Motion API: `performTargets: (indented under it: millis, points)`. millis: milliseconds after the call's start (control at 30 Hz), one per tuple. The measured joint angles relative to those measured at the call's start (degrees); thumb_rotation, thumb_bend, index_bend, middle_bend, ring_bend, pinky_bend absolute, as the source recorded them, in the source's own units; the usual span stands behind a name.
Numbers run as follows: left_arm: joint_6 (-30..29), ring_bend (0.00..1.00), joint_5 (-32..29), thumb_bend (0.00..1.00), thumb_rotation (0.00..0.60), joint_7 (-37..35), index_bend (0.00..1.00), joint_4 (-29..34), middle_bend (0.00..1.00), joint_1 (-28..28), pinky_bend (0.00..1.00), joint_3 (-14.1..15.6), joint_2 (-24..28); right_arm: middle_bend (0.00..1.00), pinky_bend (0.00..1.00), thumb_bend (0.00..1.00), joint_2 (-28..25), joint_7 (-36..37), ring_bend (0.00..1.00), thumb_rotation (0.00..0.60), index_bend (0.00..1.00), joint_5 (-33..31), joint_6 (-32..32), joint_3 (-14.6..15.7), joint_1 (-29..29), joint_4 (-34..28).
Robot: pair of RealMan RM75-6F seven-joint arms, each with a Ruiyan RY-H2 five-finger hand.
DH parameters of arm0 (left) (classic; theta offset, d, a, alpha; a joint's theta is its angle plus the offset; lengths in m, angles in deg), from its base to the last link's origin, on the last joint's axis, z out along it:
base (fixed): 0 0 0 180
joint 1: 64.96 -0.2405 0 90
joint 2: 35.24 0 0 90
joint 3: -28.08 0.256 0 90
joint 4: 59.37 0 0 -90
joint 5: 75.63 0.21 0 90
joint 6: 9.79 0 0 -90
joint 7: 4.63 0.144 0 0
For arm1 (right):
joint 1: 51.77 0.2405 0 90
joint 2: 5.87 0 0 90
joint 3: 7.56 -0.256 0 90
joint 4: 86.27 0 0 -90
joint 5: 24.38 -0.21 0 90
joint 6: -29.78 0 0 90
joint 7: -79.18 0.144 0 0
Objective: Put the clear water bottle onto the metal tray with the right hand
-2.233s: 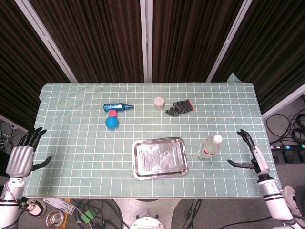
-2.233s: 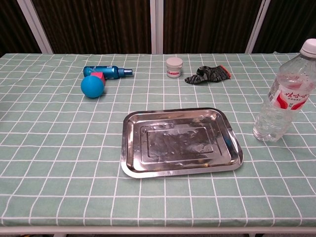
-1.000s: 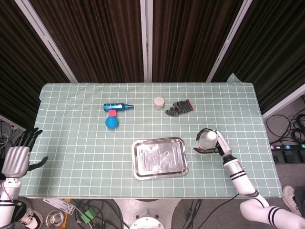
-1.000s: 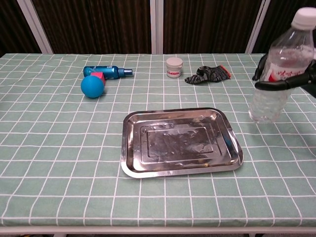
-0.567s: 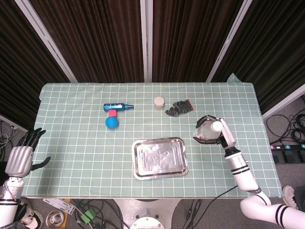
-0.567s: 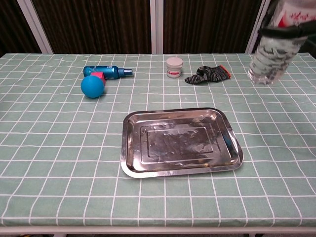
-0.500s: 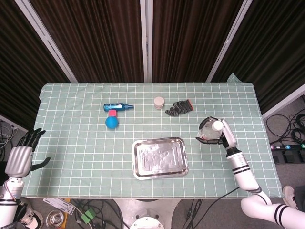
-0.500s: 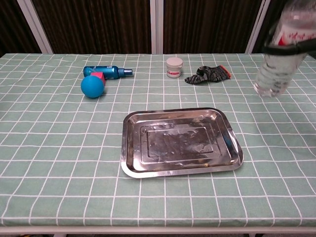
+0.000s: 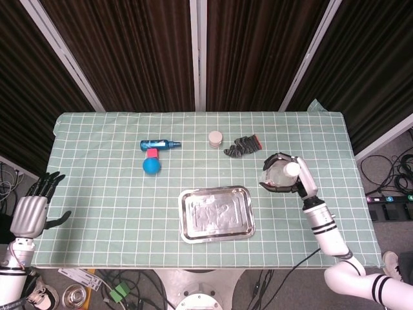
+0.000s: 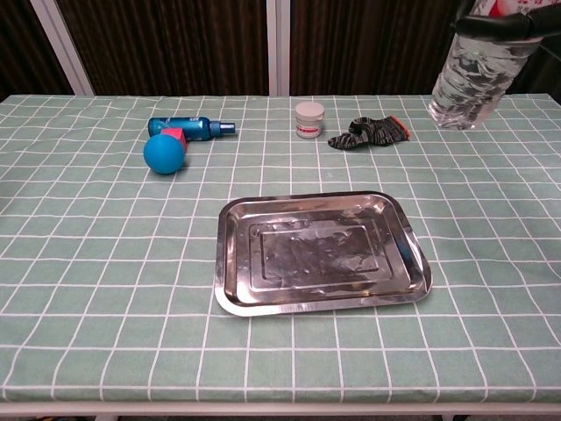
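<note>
My right hand (image 9: pixel 288 175) grips the clear water bottle (image 9: pixel 279 176) and holds it in the air, to the right of the metal tray (image 9: pixel 216 213). In the chest view the bottle (image 10: pixel 472 81) hangs high at the top right, its cap cut off by the frame edge, with dark fingers (image 10: pixel 498 25) wrapped around its upper part. The tray (image 10: pixel 321 252) lies flat near the table's front middle with nothing on it. My left hand (image 9: pixel 29 213) hovers off the table's left edge, fingers spread, holding nothing.
At the back of the table lie a blue spray bottle (image 9: pixel 159 144), a blue ball with a red block (image 9: pixel 152 163), a small white jar (image 9: pixel 215 137) and a dark glove (image 9: pixel 242 145). A green checked cloth (image 9: pixel 103 194) covers the table.
My right hand came in from the table's right edge, took hold of the bottle and lifted it off the cloth. Over the last half second it mainly rose higher, drifting slightly left.
</note>
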Motion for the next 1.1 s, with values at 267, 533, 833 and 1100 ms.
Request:
performTargets:
  millis: [267, 533, 833, 1100]
  points:
    - [-0.3, 0.09, 0.0, 0.23, 0.600, -0.2, 0.16, -0.3, 0.18, -0.5, 0.19, 0.4, 0.0, 0.57, 0.42, 0.05, 2.6, 1.8, 0.38, 0.600, 0.72, -3.6, -4.9, 3.7, -1.0, 6.9]
    - [-0.8, 0.09, 0.1, 0.23, 0.600, 0.0, 0.16, 0.6, 0.18, -0.4, 0.19, 0.0, 0.4, 0.57, 0.42, 0.05, 2.7, 2.4, 0.38, 0.600, 0.71, -1.1, -3.2, 4.3, -1.2, 11.9]
    - [-0.4, 0.09, 0.2, 0.23, 0.600, 1.2, 0.16, 1.1, 0.18, -0.5, 0.19, 0.6, 0.0, 0.56, 0.42, 0.05, 6.9, -2.4, 0.38, 0.600, 0.70, -3.2, -10.1, 0.9, 6.5, 6.2]
    - [0.1, 0.09, 0.0, 0.23, 0.600, 0.2, 0.16, 0.6, 0.18, -0.4, 0.19, 0.6, -0.2, 0.56, 0.42, 0.05, -0.7, -3.0, 0.38, 0.600, 0.70, -4.6, -3.9, 0.8, 0.2, 4.7]
